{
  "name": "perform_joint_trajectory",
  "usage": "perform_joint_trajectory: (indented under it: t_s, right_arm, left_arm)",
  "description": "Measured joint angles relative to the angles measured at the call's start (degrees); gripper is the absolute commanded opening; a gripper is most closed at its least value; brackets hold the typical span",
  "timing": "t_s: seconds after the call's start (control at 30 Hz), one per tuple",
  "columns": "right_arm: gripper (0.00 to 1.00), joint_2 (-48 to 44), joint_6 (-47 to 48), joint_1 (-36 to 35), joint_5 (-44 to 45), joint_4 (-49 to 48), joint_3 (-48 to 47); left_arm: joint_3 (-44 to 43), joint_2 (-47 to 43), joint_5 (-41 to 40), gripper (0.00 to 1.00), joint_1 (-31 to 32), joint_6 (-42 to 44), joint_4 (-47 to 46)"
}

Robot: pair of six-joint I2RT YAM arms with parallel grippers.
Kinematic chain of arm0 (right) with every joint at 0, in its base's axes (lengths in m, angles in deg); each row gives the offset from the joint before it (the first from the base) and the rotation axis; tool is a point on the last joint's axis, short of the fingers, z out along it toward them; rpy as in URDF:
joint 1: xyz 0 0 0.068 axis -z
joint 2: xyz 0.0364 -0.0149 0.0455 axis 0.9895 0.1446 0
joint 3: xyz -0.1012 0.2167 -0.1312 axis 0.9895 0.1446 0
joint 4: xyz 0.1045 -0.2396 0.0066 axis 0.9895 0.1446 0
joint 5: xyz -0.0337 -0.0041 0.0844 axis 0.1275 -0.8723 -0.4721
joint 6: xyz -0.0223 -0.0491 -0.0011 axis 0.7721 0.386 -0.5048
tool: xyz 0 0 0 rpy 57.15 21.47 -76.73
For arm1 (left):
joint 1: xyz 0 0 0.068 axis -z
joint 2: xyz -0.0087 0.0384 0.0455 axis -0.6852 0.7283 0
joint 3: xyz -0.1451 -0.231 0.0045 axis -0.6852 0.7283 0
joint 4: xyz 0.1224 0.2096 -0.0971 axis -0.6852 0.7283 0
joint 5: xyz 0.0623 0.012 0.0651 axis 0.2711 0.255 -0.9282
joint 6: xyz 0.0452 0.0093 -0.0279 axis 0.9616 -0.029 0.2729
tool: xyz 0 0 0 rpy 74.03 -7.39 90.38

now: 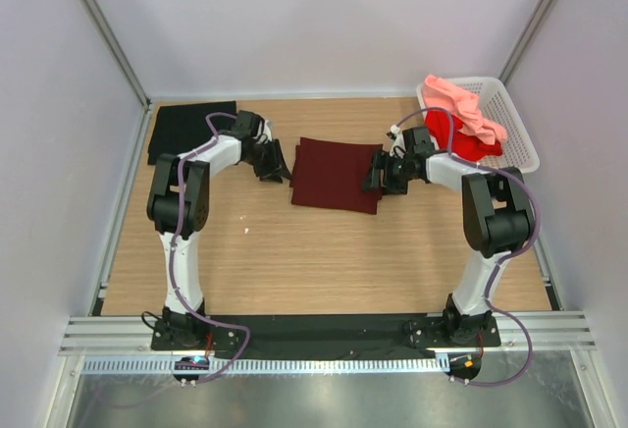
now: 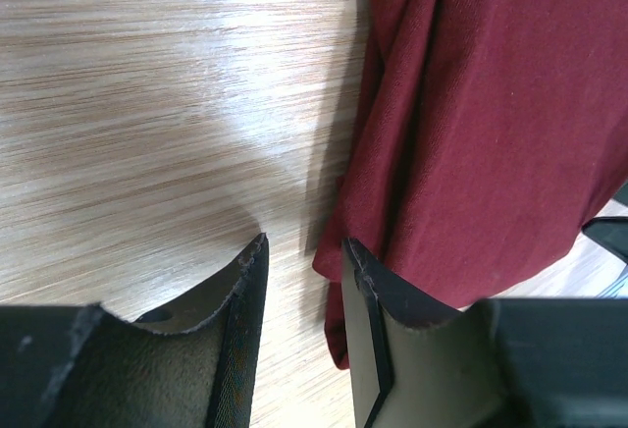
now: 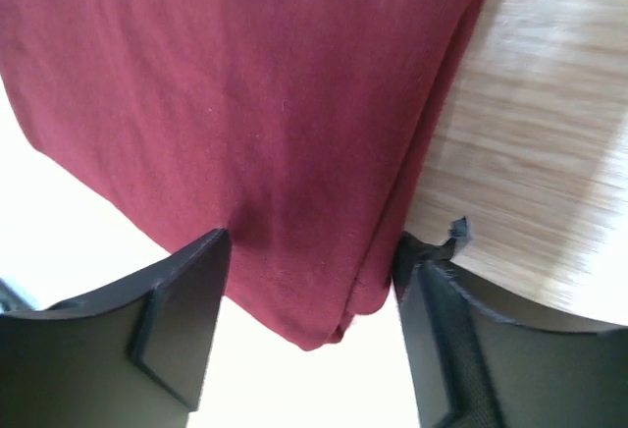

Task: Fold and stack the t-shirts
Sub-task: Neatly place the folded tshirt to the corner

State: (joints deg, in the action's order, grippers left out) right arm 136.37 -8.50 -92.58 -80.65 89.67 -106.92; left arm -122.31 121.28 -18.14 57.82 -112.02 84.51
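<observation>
Right wrist — maroon t-shirt (image 3: pixel 245 104) inside right pincer (image 3: pixel 312 241), seemingly.

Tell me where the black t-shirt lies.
In the top external view, the black t-shirt lies folded at the far left corner of the table, left of the left gripper, apart from the maroon t-shirt at centre.

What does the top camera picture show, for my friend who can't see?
A folded dark maroon t-shirt lies mid-table between the left gripper and right gripper. A folded black t-shirt lies far left; a red t-shirt and pink t-shirt sit heaped in the white basket far right.
</observation>
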Motion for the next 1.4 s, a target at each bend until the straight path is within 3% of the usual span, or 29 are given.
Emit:
perform_joint_trajectory:
  t_s: [0.1,0.43,0.7,1.03,1.4]
  right_arm:
    - [0.6,0.98,-1.27,0.13,-2.75,0.61,-0.13]
    - [0.41,1.75,-5.01,1.88,-5.79,1.22,1.53]
    - [0.38,1.75,-5.16,2.01,-5.68,1.4,1.99]
    - [0.37,1.75,-4.87,2.01,-5.68,1.42,2.05]
    - [0.37,1.7,-4.76,2.01,-5.66,1.46,2.05]
  left_arm:
    - [0.26,-0.15,-0.02,0.38,0.0,-0.11,-0.31]
    - [0.48,-0.33,0.24,0.4,0.0,-0.13,-0.55]
    - [-1.75,-0.28,2.56,0.52,-0.02,1.68,0.24]
    - [-11.93,0.61,6.64,0.59,-0.24,1.77,1.36]
    - [-22.03,13.7,8.68,0.6,-0.24,2.64,4.52]
